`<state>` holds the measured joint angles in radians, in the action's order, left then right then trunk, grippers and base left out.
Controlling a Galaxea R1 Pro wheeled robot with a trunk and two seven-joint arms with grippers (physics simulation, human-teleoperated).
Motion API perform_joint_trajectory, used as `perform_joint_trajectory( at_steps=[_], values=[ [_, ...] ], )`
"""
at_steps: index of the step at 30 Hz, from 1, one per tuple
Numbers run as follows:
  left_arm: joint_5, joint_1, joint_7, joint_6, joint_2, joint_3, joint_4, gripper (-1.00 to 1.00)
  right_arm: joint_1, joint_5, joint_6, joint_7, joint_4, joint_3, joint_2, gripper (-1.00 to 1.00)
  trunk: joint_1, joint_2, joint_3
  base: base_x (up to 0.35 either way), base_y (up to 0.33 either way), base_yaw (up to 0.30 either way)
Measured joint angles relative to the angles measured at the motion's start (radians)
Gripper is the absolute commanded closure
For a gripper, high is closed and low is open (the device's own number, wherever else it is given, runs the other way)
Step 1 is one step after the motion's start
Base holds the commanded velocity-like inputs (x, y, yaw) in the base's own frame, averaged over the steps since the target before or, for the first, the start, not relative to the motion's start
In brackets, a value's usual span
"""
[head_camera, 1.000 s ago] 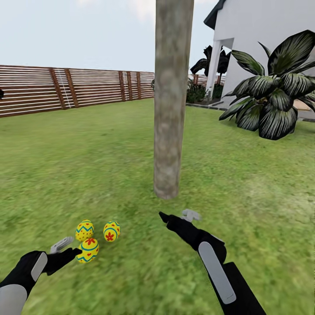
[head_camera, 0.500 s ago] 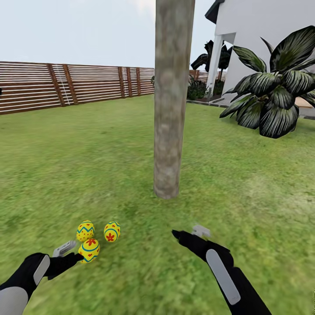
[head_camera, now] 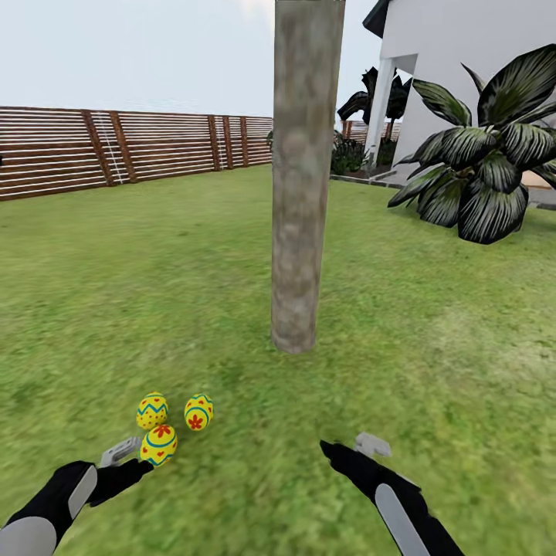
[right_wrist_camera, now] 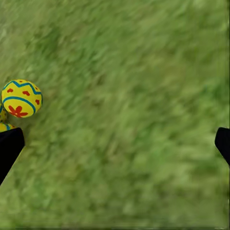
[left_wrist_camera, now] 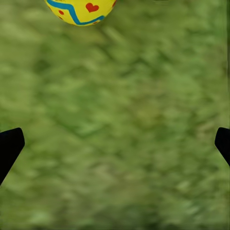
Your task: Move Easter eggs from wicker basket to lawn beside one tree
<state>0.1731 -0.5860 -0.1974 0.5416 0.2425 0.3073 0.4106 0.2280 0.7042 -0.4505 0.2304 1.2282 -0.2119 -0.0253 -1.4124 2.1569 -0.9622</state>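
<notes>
Three yellow Easter eggs (head_camera: 152,410) (head_camera: 198,411) (head_camera: 158,445) with red and blue patterns lie close together on the lawn (head_camera: 232,494), a short way in front and to the left of the tree's grey-brown trunk (head_camera: 303,193). My left gripper (head_camera: 136,459) is open just short of the nearest egg (left_wrist_camera: 81,9), with only grass between its fingers (left_wrist_camera: 9,148). To the right, in front of the trunk, my right gripper (head_camera: 347,446) hangs open over bare grass. An egg (right_wrist_camera: 21,98) shows off to its side. The wicker basket is out of view.
A brown slatted fence (head_camera: 116,150) runs along the far left. At the right stands a white house (head_camera: 463,46) with a large dark-leaved shrub (head_camera: 483,177) in front. Open grass lies all around the trunk.
Both arms have drawn back toward me. The right gripper has retreated over the open grass and the left from the nearest egg. The eggs have stayed where they lie.
</notes>
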Motion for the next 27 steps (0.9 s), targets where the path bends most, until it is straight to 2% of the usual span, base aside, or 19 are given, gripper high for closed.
perform_joint_trajectory(
  at_steps=[3, 4, 7, 11, 21, 27],
  values=[
    [0.000, 0.001, 0.001, -0.019, -0.001, -0.006, -0.013, -1.00, -0.044, -0.071, 0.051, 0.001, -0.010, 0.001, -0.033, -1.00, 0.012, -0.021, 0.009, 0.000, 0.000, 0.000],
    [0.000, 0.001, 0.001, -0.028, -0.001, -0.007, -0.020, -1.00, -0.051, -0.080, 0.070, 0.001, -0.016, 0.002, -0.037, -1.00, 0.015, -0.028, 0.012, 0.000, 0.000, 0.000],
    [-0.003, 0.002, 0.001, -0.114, -0.001, -0.009, -0.085, -1.00, -0.072, -0.106, 0.193, 0.001, -0.090, 0.001, -0.047, -1.00, 0.027, -0.049, 0.022, 0.000, 0.000, 0.000],
    [-0.007, 0.002, 0.001, -0.170, -0.003, -0.008, -0.137, -1.00, -0.078, -0.116, 0.267, -0.001, -0.175, 0.001, -0.050, -1.00, 0.042, -0.077, 0.034, 0.000, 0.000, 0.000],
    [-0.013, 0.002, 0.003, -0.190, -0.004, -0.019, -0.152, -1.00, -0.080, -0.117, 0.286, 0.003, -0.210, 0.002, -0.050, -1.00, 0.081, -0.147, 0.066, 0.000, 0.000, 0.000],
    [-0.023, 0.002, 0.021, -0.191, -0.019, -0.019, -0.154, -1.00, -0.080, -0.109, 0.287, 0.004, -0.223, 0.003, -0.051, -1.00, 0.104, -0.189, 0.085, 0.000, 0.000, 0.000]
  ],
)
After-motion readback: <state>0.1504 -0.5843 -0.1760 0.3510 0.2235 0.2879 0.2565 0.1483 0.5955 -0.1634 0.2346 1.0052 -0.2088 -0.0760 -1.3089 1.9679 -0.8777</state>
